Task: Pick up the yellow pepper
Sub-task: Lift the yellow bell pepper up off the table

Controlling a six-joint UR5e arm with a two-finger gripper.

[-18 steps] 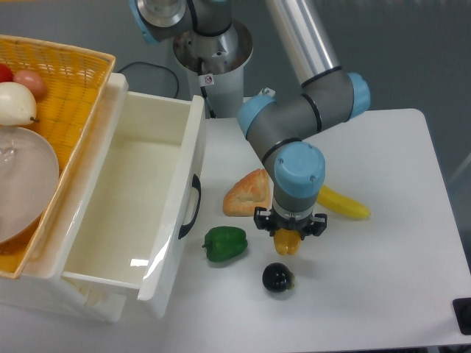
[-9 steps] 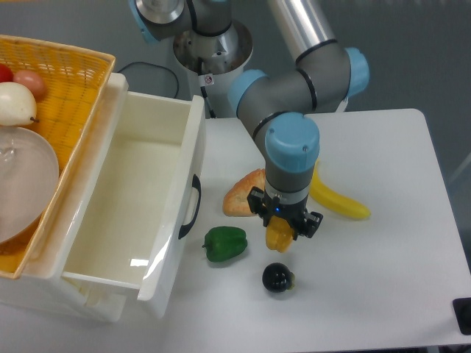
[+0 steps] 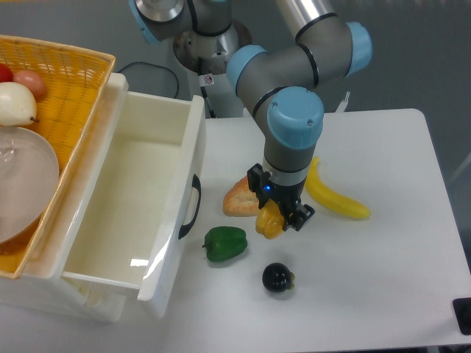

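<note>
The yellow pepper [image 3: 269, 223] is small, glossy and orange-yellow. It hangs between my gripper's [image 3: 277, 218] fingers, lifted well above the white table [image 3: 383, 243]. The gripper is shut on it, pointing down, and the arm's wrist hides the pepper's top. The green bell pepper [image 3: 224, 243] lies on the table just left and below the held pepper.
A banana [image 3: 335, 198] lies right of the gripper. A bread wedge [image 3: 241, 198] lies just left of it. A dark round fruit [image 3: 278, 278] sits below. An open white drawer [image 3: 140, 206] stands at left, with a yellow basket [image 3: 51, 95] holding fruit and a glass bowl beyond.
The gripper has risen and shifted slightly left with the yellow pepper in it, and the wrist has turned. The other items have not moved.
</note>
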